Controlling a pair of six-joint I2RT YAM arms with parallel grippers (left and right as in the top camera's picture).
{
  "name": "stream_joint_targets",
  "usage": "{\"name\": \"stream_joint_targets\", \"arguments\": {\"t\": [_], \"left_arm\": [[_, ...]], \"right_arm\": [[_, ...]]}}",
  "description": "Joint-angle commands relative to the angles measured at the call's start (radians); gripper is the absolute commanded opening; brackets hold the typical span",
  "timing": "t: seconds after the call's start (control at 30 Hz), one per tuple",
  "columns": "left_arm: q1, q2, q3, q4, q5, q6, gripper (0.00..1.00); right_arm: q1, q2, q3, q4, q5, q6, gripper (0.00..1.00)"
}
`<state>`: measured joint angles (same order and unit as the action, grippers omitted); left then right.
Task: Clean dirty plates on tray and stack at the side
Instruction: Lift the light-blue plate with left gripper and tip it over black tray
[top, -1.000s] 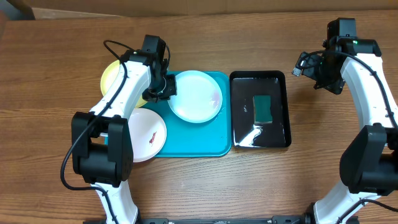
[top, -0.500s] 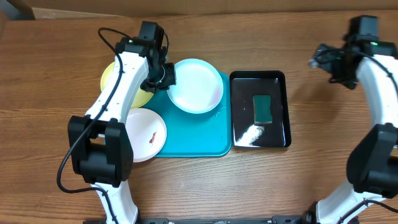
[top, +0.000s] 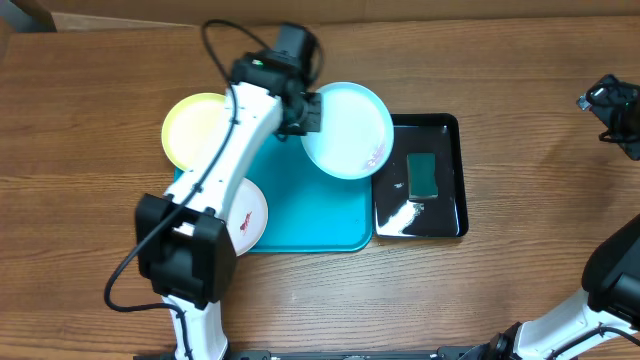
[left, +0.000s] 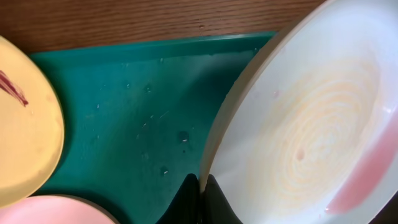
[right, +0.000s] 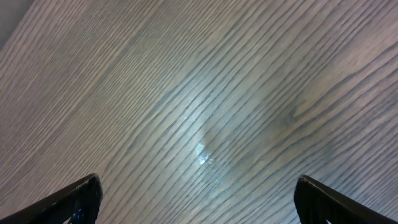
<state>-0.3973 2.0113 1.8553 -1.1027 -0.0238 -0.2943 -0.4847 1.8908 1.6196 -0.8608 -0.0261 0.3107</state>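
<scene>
Since half a second ago the blue plate (top: 347, 130) has swung right, off the middle of the tray (top: 310, 215). It now overlaps the tray's far right corner and the black tray's (top: 450, 150) far left edge. The yellow plate (top: 200, 130) lies partly covered by the left arm, and the right arm has pulled back to the frame's edge. The left arm reaches diagonally over the white plate (top: 255, 205), with the left fingers (left: 186, 200) pinched on the blue plate's left rim. The plate seems lifted and tilted, though that is hard to judge from above. It shows a pinkish smear (lower right in the wrist view). The right fingers (right: 74, 199) are spread wide over bare table (right: 199, 93).
</scene>
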Motion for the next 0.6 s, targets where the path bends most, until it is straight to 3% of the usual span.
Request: {"name": "stream_joint_targets", "arguments": {"t": [0.0, 0.27, 0.57], "left_arm": [[-0.072, -0.034, 0.035, -0.004, -0.145, 0.01, 0.04], [-0.2, -0.034, 0.035, 0.003, -0.2, -0.005, 0.04], [-0.314, -0.034, 0.035, 0.018, -0.43, -0.005, 0.04]], "right_arm": [[-0.006, 0.001, 0.01, 0.003, -0.001, 0.004, 1.0], [-0.006, 0.001, 0.01, 0.003, -0.001, 0.004, 1.0], [-0.006, 0.001, 0.01, 0.004, -0.001, 0.004, 1.0]]}}
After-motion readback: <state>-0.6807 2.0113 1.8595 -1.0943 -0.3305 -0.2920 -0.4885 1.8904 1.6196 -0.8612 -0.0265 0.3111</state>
